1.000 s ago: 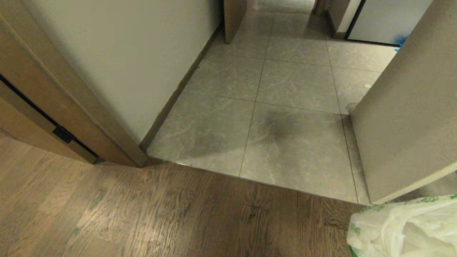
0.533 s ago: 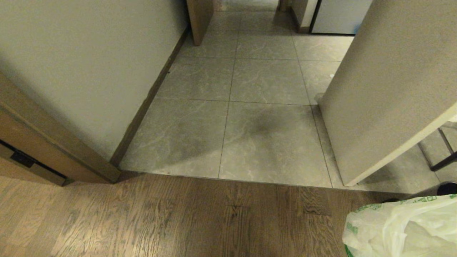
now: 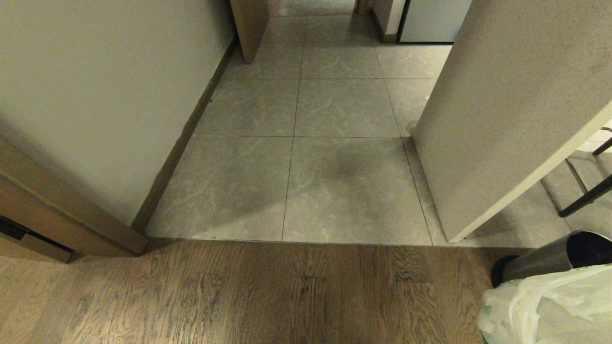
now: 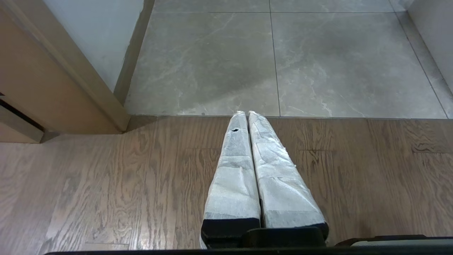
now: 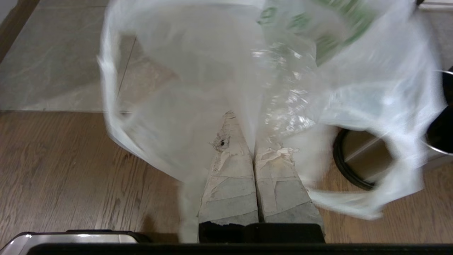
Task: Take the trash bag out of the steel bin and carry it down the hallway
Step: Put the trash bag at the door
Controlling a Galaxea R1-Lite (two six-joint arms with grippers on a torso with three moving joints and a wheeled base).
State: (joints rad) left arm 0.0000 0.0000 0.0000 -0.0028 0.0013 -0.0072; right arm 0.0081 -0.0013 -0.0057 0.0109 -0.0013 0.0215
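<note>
The thin, crinkled, translucent whitish trash bag with green printing [image 5: 283, 81] hangs billowed from the right gripper [image 5: 244, 117], whose tape-wrapped fingers [image 5: 230, 170] are pinched together on its film, at the near right above the brown wood-plank floor [image 3: 239, 296]. Just behind it stands the round brushed-steel bin with a black base ring [image 3: 545, 260], beside the grey marbled hallway tiles [image 3: 334, 143]. The left gripper [image 4: 246, 112] hangs empty, fingers pressed together.

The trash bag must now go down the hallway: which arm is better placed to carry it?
The right: its gripper is shut on the trash bag, clear of the steel bin. The left gripper is shut and empty.
</note>
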